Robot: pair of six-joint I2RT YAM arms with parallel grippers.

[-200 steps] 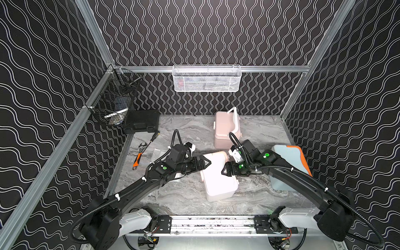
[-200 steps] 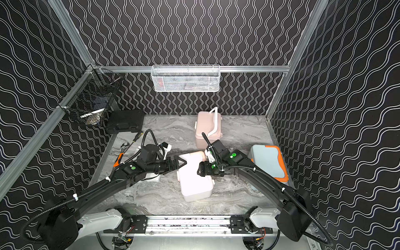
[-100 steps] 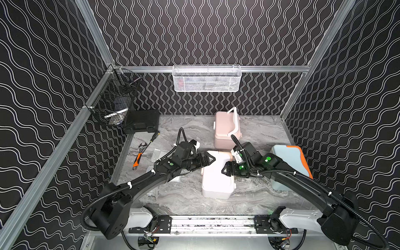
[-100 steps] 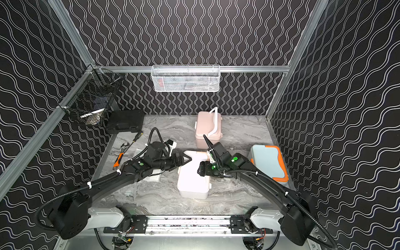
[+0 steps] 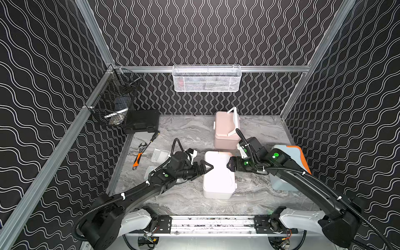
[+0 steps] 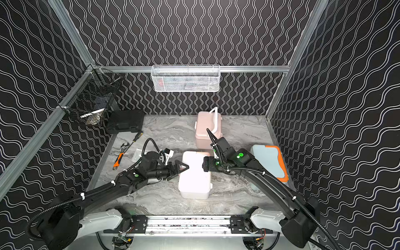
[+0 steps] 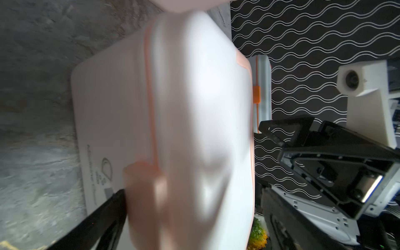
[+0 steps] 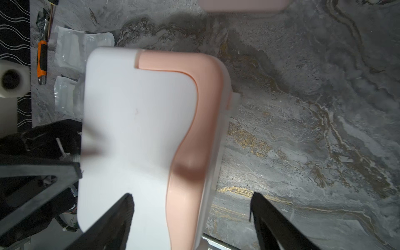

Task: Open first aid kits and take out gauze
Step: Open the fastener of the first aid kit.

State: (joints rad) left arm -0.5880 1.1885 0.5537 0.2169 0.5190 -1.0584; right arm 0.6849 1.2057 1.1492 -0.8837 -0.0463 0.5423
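The white first aid kit [image 5: 218,179] with peach trim lies shut at mid-table. My left gripper [image 5: 206,167] stands open at its left edge. In the left wrist view one finger [image 7: 104,214] lies beside the peach latch [image 7: 142,184]. My right gripper [image 5: 229,165] is open at the kit's right edge, its jaws [image 8: 191,207] straddling the peach handle [image 8: 194,129] without pinching it. The pink kit [image 5: 225,127] stands shut behind, and the light blue kit [image 5: 285,155] lies at the right under my right arm. Gauze packets [image 5: 161,154] lie on the table left of the white kit.
A black hard case [image 5: 141,121] sits at the back left, with a screwdriver [image 5: 152,138] and an orange-handled wrench [image 5: 137,155] in front of it. A white wire basket [image 5: 206,79] hangs on the back wall and a black one [image 5: 116,97] on the left rail.
The white kit has swung from skewed to square with the table front. Both grippers followed its edges, and the right jaws have spread wider.
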